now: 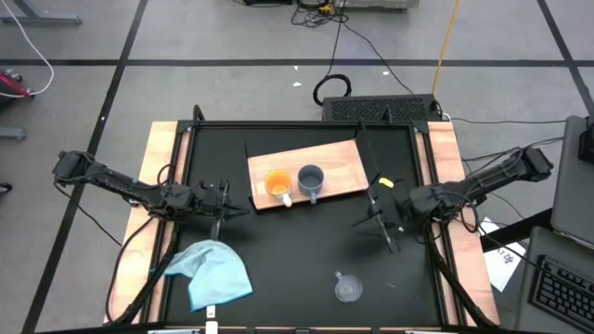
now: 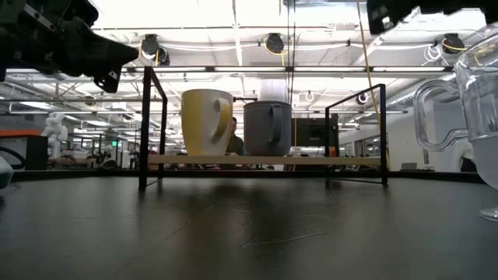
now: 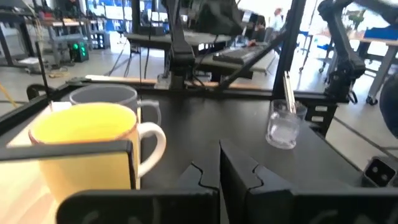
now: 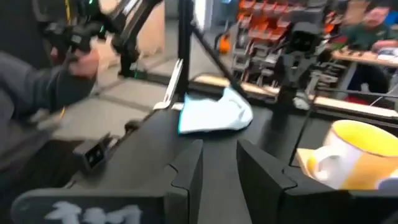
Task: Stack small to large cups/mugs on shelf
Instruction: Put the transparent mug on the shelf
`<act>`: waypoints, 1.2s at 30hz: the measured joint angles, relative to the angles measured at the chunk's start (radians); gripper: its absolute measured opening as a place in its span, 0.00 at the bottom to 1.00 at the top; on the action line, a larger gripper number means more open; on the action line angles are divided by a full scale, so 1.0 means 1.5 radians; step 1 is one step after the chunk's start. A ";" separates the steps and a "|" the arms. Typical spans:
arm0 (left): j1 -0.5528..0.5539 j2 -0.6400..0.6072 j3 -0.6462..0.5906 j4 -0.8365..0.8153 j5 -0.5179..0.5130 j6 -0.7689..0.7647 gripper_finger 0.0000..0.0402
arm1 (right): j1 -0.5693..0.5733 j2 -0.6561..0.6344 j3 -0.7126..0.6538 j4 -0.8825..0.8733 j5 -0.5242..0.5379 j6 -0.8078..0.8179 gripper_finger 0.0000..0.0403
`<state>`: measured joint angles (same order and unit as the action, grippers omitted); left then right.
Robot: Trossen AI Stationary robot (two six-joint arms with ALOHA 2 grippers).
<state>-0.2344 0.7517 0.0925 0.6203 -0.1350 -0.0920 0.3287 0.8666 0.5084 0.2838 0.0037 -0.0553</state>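
The orange cup with a white handle (image 1: 277, 184) and the grey-blue cup (image 1: 310, 181) stand upright side by side on the light-brown wooden shelf (image 1: 334, 160). In the low view the shelf (image 2: 342, 160) rests on a black frame above the table. The clear cup (image 1: 348, 289) stands upright on the black tabletop toward the near edge, and shows close up in the low view (image 2: 476, 101). My left gripper (image 1: 225, 208) hovers left of the shelf, shut and empty, pointing past the near side of the orange cup (image 3: 87, 149). My right gripper (image 1: 376, 219) hovers right of the shelf, open and empty.
A light blue cloth (image 1: 215, 272) lies crumpled on the table's near left, also in the right wrist view (image 4: 214, 113). Wooden side rails (image 1: 160, 158) run along both table sides. A person's arm (image 4: 43, 87) shows beyond the table.
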 joint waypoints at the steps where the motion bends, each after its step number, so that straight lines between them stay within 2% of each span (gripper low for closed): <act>1: 0.000 0.000 0.000 -0.007 0.000 0.000 0.00 | 0.006 0.010 0.024 -0.031 0.000 -0.008 0.23; 3: 0.000 0.001 0.000 -0.014 0.000 0.000 0.00 | 0.010 0.030 0.075 -0.106 0.012 -0.018 0.24; 5: 0.000 0.001 0.000 -0.013 -0.005 0.003 0.01 | 0.011 0.049 0.124 -0.182 0.056 -0.024 0.23; 7: 0.000 0.001 0.000 -0.013 -0.009 0.005 0.01 | 0.010 0.067 0.158 -0.235 0.104 -0.023 0.23; 9: 0.000 0.001 0.000 -0.013 -0.009 0.006 0.00 | 0.008 0.087 0.183 -0.269 0.117 -0.004 0.23; 13: 0.000 0.001 0.000 -0.014 -0.009 0.011 0.01 | 0.013 0.128 0.236 -0.332 0.116 0.079 0.24; 17: 0.000 0.001 0.000 -0.016 -0.014 0.003 0.01 | 0.046 0.180 0.277 -0.377 0.114 0.112 0.24; 21: 0.000 0.001 0.000 -0.016 -0.027 -0.016 0.01 | 0.093 0.229 0.308 -0.368 0.076 0.124 0.24; 25: -0.001 0.001 0.000 -0.017 -0.027 -0.017 0.01 | 0.151 0.267 0.345 -0.416 0.046 0.167 0.24; 29: -0.001 0.001 0.000 -0.016 -0.022 -0.018 0.00 | 0.191 0.298 0.349 -0.433 0.031 0.231 0.24; 36: -0.001 0.001 0.000 -0.010 -0.015 -0.025 0.01 | 0.206 0.372 0.349 -0.453 0.023 0.330 0.24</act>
<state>-0.2363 0.7525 0.0925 0.6052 -0.1577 -0.1297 0.6373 1.4247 1.0321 -0.3952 0.0389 0.4398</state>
